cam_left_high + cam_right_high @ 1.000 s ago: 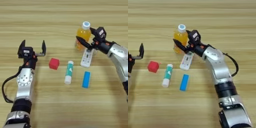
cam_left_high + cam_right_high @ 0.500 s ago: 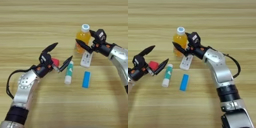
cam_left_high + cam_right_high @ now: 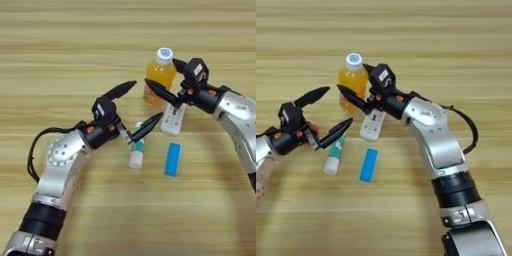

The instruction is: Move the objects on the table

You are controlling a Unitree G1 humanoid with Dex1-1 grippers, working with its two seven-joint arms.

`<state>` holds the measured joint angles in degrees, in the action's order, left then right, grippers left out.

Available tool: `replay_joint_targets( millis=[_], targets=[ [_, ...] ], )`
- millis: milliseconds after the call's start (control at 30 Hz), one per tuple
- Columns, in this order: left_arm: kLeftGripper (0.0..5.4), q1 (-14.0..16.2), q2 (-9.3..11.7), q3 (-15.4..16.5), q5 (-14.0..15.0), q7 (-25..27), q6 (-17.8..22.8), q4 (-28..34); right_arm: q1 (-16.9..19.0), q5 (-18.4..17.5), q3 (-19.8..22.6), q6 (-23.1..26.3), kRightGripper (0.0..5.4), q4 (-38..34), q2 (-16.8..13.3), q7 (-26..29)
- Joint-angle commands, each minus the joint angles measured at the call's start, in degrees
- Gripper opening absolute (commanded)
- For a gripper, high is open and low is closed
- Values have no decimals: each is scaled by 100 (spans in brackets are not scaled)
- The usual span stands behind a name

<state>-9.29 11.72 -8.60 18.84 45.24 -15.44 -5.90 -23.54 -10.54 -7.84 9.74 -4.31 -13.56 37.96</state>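
Observation:
My left gripper [image 3: 147, 99] is open, fingers spread wide, just left of the upper end of the teal-and-white tube [image 3: 136, 152]. One finger reaches over the tube's top. The red cube is hidden behind that gripper's body. An orange juice bottle [image 3: 160, 75] with a white cap is held upright at the back. My right gripper [image 3: 352, 76] is partly closed, with a finger on each side of the bottle. The white remote [image 3: 172, 120] lies under the right gripper's lower finger. The flat blue bar [image 3: 172, 159] lies right of the tube on the table [image 3: 75, 40].
My right arm [image 3: 441, 145] comes in from the lower right. My left forearm [image 3: 57, 175] comes in from the lower left, with a black cable looped beside it. Bare wood stretches behind the bottle and in front of the blue bar.
The left arm has swung right and forward from the table's left side, past the red cube, up to the tube. The right gripper has stayed at the bottle.

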Motion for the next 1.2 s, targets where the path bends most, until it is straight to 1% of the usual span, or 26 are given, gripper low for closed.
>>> replay_joint_targets(
  millis=[33,300,633,1200],
  targets=[
    [540,-52,-71,56,-39,-42,-42,-115,68,-116,-26,79,352,-248,-49,48],
    [540,-89,-130,37,-164,-26,-87,-231,150,-148,-131,169,352,-464,-42,81],
    [540,-151,-133,14,-286,-5,-165,-349,213,-208,-217,271,352,-674,-41,146],
    [540,-249,-176,49,-364,-21,-277,-549,311,-274,-502,343,352,-837,3,218]
  ],
)
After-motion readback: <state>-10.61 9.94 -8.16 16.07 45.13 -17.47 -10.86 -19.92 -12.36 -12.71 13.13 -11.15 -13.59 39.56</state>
